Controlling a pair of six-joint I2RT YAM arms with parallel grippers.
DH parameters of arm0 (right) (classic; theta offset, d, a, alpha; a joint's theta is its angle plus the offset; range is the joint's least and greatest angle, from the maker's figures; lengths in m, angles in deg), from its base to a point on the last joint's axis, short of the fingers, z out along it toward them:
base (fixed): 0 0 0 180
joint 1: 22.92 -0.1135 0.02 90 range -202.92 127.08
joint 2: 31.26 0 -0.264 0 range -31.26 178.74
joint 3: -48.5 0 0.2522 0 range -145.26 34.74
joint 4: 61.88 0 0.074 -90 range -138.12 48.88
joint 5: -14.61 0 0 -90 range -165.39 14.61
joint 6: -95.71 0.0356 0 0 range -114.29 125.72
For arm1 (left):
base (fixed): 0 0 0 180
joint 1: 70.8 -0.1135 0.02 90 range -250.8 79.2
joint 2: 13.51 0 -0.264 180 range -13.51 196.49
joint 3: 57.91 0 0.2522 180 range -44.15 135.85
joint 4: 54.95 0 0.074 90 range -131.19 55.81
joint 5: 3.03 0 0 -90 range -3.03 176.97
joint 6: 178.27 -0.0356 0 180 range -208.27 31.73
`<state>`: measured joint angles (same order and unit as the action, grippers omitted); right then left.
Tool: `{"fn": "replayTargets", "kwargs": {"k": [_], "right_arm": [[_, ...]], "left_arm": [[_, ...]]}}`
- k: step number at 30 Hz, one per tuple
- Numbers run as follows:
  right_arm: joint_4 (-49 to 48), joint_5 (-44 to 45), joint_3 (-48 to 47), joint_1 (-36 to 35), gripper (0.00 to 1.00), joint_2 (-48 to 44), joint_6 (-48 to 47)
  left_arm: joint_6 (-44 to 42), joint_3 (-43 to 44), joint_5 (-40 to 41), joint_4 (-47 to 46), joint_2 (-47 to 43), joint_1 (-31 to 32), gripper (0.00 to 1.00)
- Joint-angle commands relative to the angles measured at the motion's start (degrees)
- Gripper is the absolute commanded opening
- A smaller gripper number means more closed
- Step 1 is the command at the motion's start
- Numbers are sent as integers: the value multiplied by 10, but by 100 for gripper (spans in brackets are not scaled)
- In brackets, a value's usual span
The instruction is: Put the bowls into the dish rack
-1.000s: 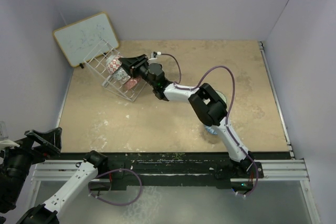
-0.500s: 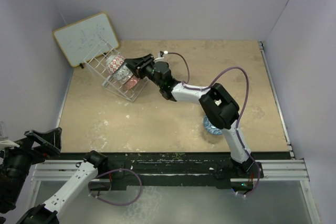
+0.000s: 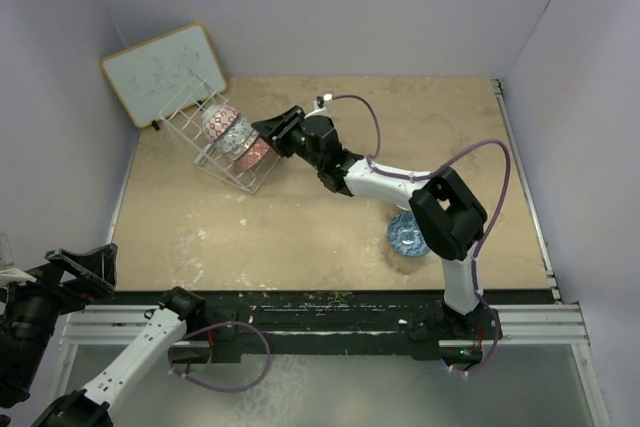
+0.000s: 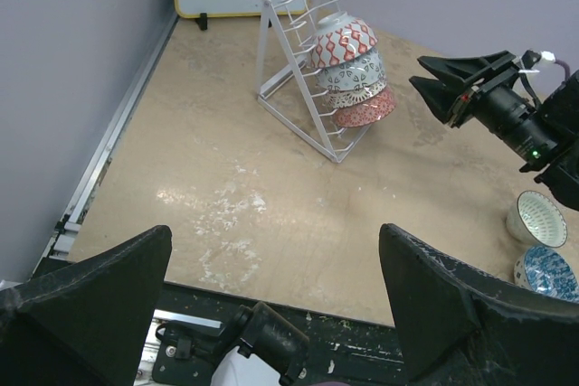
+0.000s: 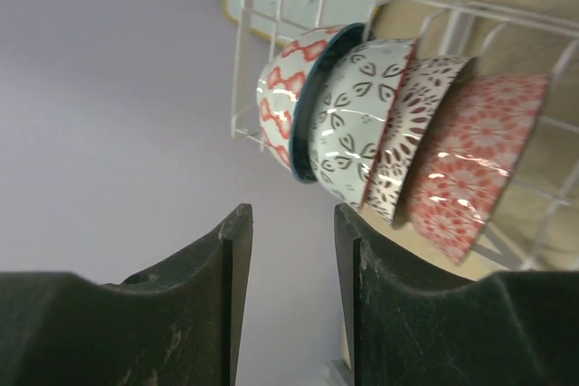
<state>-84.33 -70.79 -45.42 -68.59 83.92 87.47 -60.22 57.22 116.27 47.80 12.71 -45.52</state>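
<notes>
The white wire dish rack (image 3: 186, 113) stands at the far left and holds several bowls side by side on their rims. In the right wrist view they are a red-on-white bowl (image 5: 291, 97), a white bowl with dark leaves (image 5: 362, 124), a dark-patterned bowl (image 5: 418, 137) and a red bowl (image 5: 479, 164). My right gripper (image 3: 270, 130) is open and empty, just right of the rack, apart from the bowls. A blue bowl (image 3: 408, 237) sits by the right arm's base. A cream bowl (image 4: 541, 219) stands beside it. My left gripper (image 3: 85, 269) is open and empty off the table's near left.
A wood-framed whiteboard (image 3: 165, 72) leans against the back left wall behind the rack. Purple walls close the table on three sides. The right arm stretches across the middle of the table. A black rail runs along the near edge.
My right gripper has drawn back to the right, away from the rack, open and empty. Its elbow has swung right and uncovered the blue bowl. The left arm has not moved.
</notes>
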Motion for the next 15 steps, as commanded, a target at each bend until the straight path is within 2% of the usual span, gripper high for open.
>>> {"fn": "replayTargets", "kwargs": {"k": [1,7,8,9,10,15], "right_arm": [[120,58,-2,8,47,-87,-146],[272,114,33,25,70,-190,-280],[298,125,39,29,80,-206,-299],[325,140,43,31,95,-223,-317],[351,152,45,34,99,-236,-337],[486,212,28,46,100,-272,-421]], "left_arm": [[6,10,9,-4,2,4,99],[0,24,16,-7,8,5,99],[0,25,18,-7,9,5,99],[0,25,19,-8,9,6,99],[0,25,20,-10,9,6,99],[0,21,23,-23,9,10,99]]}}
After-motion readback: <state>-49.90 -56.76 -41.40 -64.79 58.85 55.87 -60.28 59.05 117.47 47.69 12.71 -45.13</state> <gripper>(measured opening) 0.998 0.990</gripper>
